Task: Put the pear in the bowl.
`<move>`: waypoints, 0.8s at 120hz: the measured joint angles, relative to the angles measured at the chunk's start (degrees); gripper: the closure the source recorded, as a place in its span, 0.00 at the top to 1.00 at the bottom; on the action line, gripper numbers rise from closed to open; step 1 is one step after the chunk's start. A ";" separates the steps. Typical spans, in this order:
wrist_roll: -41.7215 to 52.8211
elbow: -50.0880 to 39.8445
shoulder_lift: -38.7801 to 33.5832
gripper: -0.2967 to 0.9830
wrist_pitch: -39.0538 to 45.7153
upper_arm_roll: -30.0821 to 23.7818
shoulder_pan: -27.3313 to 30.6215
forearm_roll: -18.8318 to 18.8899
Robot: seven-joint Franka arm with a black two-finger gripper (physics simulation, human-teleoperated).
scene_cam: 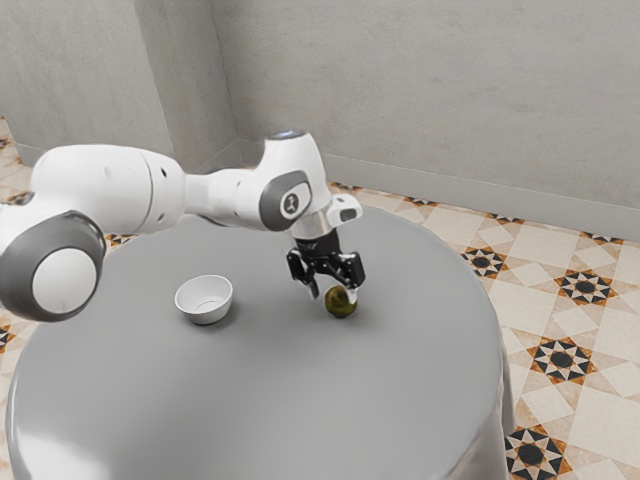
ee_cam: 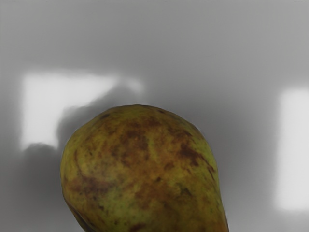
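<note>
Showing rounded end — pear (ee_cam: pixel 145 174), long axis unclear

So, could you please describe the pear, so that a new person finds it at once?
On the round grey table, look by the tips of the black claw. The pear is the small rounded thing there, yellow-green with brown blotches, while the bowl is plain white and hollow.

Has a plain grey wall (scene_cam: pixel 420 90) on the far side, stepping forward at the exterior view's left, and a grey skirting (scene_cam: pixel 480 200) along the foot. Has a cream floor (scene_cam: pixel 610 385) with dark-and-orange stars. Holds a round, grey-clothed table (scene_cam: pixel 380 400), glossy at near left, bright patches (ee_cam: pixel 38 106) in the wrist view.
</note>
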 joint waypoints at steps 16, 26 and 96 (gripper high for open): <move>-0.48 0.07 0.94 0.66 1.84 0.06 -0.03 0.34; -0.73 0.24 1.37 0.65 2.79 0.07 -0.03 0.43; -1.77 3.26 5.39 0.62 5.67 0.10 -0.03 1.08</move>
